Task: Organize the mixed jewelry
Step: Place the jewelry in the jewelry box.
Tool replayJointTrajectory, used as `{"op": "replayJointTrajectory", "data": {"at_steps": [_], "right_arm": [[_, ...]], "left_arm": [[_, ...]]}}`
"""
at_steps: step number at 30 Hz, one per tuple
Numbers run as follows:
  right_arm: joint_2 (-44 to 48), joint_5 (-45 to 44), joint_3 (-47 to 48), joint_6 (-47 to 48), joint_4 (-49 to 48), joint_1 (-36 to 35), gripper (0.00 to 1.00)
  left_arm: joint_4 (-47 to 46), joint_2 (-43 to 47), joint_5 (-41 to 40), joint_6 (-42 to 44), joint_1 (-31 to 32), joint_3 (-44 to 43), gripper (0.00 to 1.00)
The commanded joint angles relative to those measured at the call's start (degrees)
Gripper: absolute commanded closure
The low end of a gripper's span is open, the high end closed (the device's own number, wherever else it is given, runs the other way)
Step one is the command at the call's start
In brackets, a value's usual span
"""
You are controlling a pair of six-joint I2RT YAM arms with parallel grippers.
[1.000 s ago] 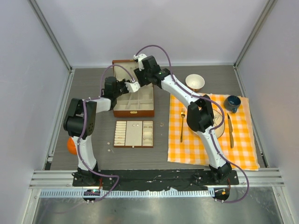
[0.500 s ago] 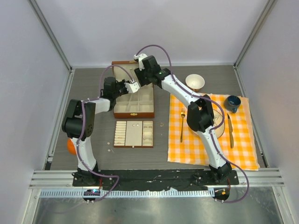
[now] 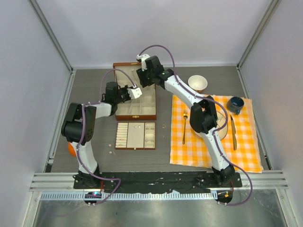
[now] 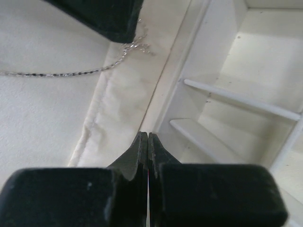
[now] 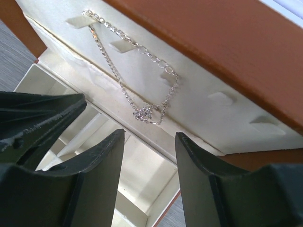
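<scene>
The left claw (image 4: 148, 142) is sitting with its two black fingers pressed flat together, nothing showing between them, its tip hovering over the padded seam where the cream lid lining (image 4: 42, 113) meets the white divided compartments (image 4: 236, 118) of the brown wooden box (image 3: 137, 113). The right claw (image 5: 149, 138) is standing about half open, holding nothing, just in front of the open lid. The thin silvery chain necklace (image 5: 144, 113) is lying against that lining, looped over small cream tabs, its little sparkly pendant hanging low near the seam. In the left wrist view the chain (image 4: 71, 73) is trailing off the left edge, and one end is vanishing under a dark finger of the right claw; whether that finger is touching it cannot be told. From above, both claws are crowding over the box, hiding the necklace. A small ring (image 3: 164, 126) and two pale specks (image 3: 111, 148) are lying on the grey desk (image 3: 94, 80) beside the cream-lined tray (image 3: 137, 140), too tiny to make out.
</scene>
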State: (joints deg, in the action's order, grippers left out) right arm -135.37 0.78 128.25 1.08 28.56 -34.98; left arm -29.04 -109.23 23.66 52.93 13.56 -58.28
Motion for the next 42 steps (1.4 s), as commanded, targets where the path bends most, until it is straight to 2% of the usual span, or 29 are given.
{"op": "replayJointTrajectory", "data": {"at_steps": [1, 10, 15, 32, 42], "right_arm": [[1.6, 1.42, 2.27, -0.99, -1.49, -0.44, 0.47], [0.11, -0.6, 3.33, -0.12, -1.4, -1.31, 0.47], [-1.56, -8.32, 4.91, 1.9, -1.4, -3.25, 0.47], [-6.04, -21.07, 7.1, 5.77, -3.24, -6.15, 0.5], [-6.22, -22.66, 7.63, 6.56, -4.65, -6.59, 0.55]], "left_arm": [[-1.2, 3.23, 3.06, -2.3, 0.24, 0.62, 1.0], [-1.64, 4.37, 2.62, -2.48, 0.24, 1.15, 1.0], [-2.6, 5.43, 0.95, -2.74, 0.24, 2.03, 1.0], [-4.27, 8.51, -1.25, -4.5, -0.82, 4.76, 1.0], [-4.45, 8.24, -1.42, -5.11, -0.99, 4.76, 1.0]]}}
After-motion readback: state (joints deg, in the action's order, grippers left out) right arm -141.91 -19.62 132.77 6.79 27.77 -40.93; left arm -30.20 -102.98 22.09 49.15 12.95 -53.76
